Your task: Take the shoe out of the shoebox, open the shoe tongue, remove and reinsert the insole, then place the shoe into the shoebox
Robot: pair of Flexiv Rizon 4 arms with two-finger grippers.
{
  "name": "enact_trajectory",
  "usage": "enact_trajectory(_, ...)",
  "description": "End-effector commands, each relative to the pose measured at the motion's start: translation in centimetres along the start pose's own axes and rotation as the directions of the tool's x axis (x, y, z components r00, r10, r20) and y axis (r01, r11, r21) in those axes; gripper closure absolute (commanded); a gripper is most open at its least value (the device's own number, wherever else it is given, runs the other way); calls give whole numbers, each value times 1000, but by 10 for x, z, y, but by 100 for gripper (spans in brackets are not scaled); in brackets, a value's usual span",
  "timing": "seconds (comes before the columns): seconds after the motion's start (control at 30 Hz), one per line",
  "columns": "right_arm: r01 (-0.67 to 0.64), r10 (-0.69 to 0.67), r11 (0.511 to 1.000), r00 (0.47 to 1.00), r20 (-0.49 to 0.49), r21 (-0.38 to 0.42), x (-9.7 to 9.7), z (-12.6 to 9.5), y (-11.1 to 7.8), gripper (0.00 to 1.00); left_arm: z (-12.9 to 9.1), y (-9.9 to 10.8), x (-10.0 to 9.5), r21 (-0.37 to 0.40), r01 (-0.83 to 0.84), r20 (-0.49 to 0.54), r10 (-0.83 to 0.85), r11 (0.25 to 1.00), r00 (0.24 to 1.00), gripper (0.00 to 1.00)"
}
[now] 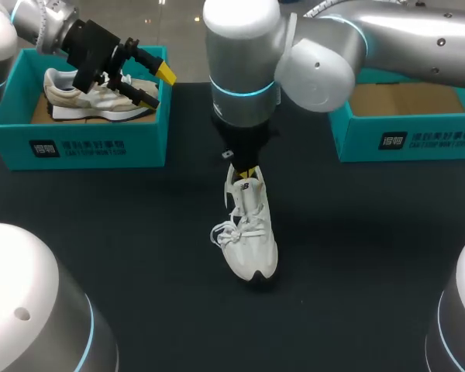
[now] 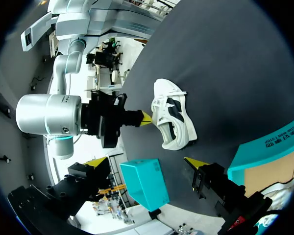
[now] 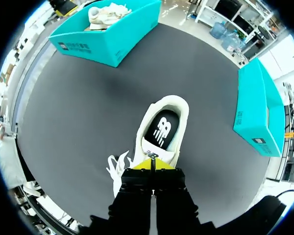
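The table (image 1: 372,256) carries the shoebox (image 1: 407,139), well apart from the shoe (image 1: 252,232). My left gripper (image 1: 156,85), spread wide, hangs well away from the shoe; my right gripper (image 3: 152,164), over it, pinches the tongue (image 3: 152,156). Hazard: unbraced shoe tips (thin grip may slip)

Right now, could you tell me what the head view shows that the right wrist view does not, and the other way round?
Only the head view shows the left gripper with its fingers open above the beige shoe, and the toe of the white shoe. Only the right wrist view shows the dark insole down inside the white shoe. Both show the white shoe on the table, the beige shoe in the left box, and the right box.
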State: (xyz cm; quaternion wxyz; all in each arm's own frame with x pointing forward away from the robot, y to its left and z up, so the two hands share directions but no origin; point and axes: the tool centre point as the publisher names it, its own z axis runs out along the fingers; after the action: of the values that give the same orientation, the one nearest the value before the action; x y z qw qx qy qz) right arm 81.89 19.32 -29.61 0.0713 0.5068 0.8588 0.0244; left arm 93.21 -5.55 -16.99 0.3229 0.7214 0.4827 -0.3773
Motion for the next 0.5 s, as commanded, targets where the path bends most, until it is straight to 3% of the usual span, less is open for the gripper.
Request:
enact_trajectory(0.03, 147, -147, 989, 989, 16, 6, 1, 0, 1, 100, -1, 0, 0, 1, 0, -3, 0, 1000, 1000, 0)
enact_trajectory(0.27, 147, -147, 989, 989, 16, 6, 1, 0, 1, 100, -1, 0, 0, 1, 0, -3, 0, 1000, 1000, 0)
enact_trajectory(0.3, 228, -229, 973, 973, -18, -26, 1, 0, 3, 100, -1, 0, 0, 1, 0, -3, 0, 1000, 1000, 0)
enact_trajectory(0.4, 415, -415, 907, 910, 13, -70, -9, -4, 8, 100, -1, 0, 0, 1, 0, -3, 0, 1000, 1000, 0)
enact_trajectory(0.5, 564, -560, 824, 825, 70, -59, -21, -11, 17, 100, -1, 0, 0, 1, 0, -3, 0, 1000, 1000, 0)
